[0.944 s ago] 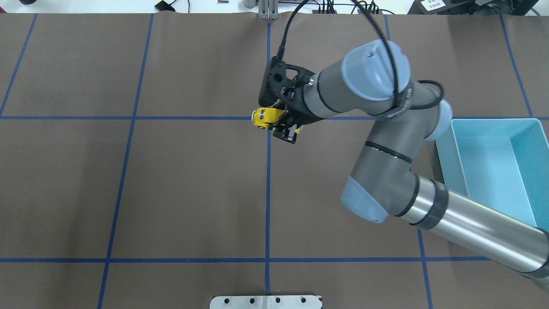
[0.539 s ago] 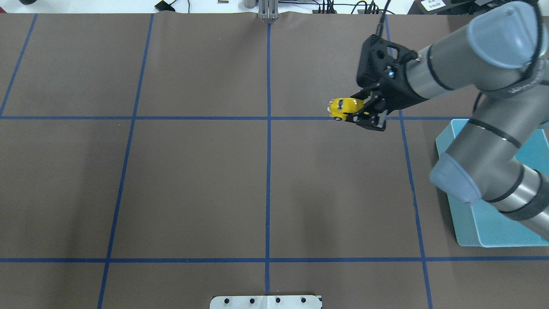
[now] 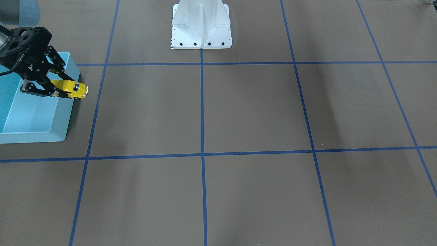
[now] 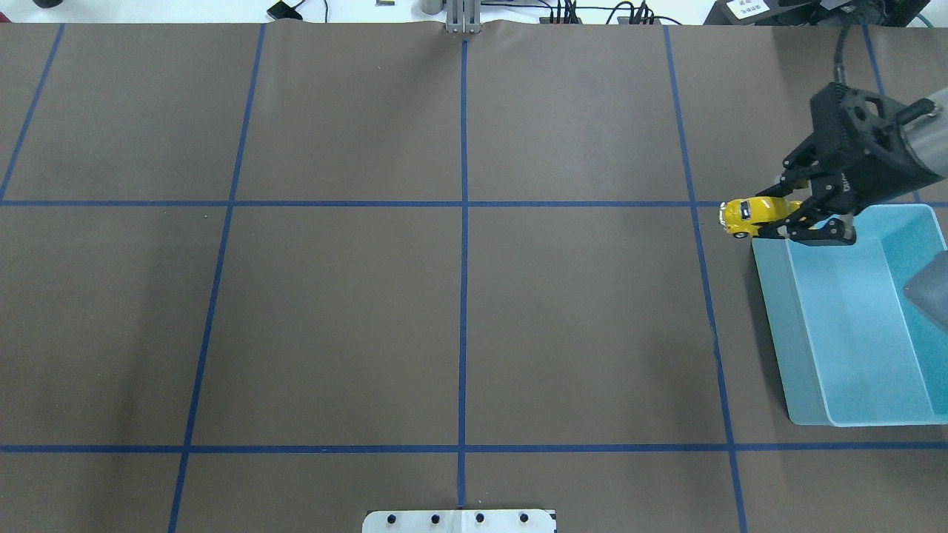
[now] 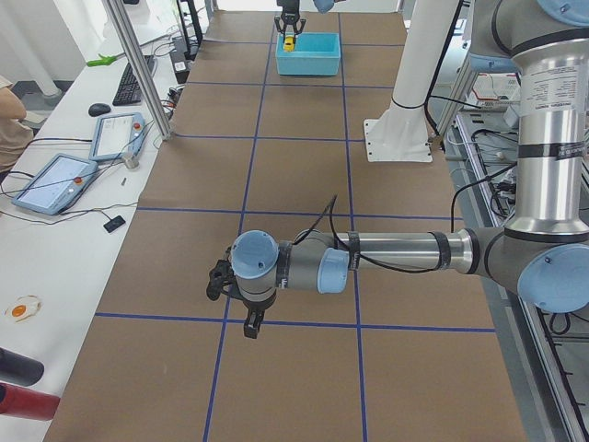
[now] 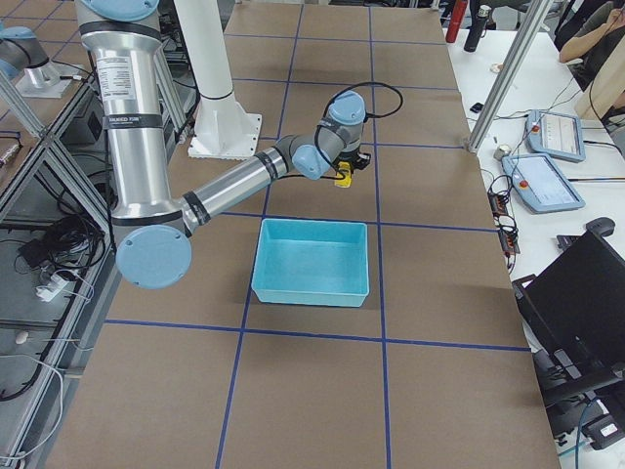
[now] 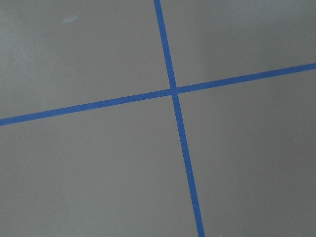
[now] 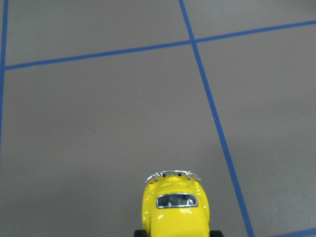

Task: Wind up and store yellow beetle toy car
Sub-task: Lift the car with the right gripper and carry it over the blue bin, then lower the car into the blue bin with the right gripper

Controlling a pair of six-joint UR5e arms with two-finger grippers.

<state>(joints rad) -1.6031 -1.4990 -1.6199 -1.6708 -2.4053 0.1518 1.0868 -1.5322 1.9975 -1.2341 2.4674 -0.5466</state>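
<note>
The yellow beetle toy car (image 4: 746, 216) hangs above the table in my right gripper (image 4: 778, 219), which is shut on its rear half. The car sits just off the far left corner of the light blue bin (image 4: 770, 318), outside its rim. The front-facing view shows the car (image 3: 71, 89) over the bin's edge (image 3: 63, 112) with the gripper (image 3: 54, 89) behind it. The right wrist view shows the car (image 8: 177, 212) above bare mat. My left gripper (image 5: 241, 308) shows only in the exterior left view, high over the mat; I cannot tell if it is open or shut.
The brown mat has a blue tape grid (image 4: 464, 203). The white robot pedestal (image 3: 201, 24) stands at the table's robot side. Control tablets (image 5: 55, 180) and a keyboard lie on the side desk. The bin (image 6: 312, 259) holds nothing.
My right arm has carried the car to the right, from the table's centre line to the bin's far left corner. The grip on the car has not changed.
</note>
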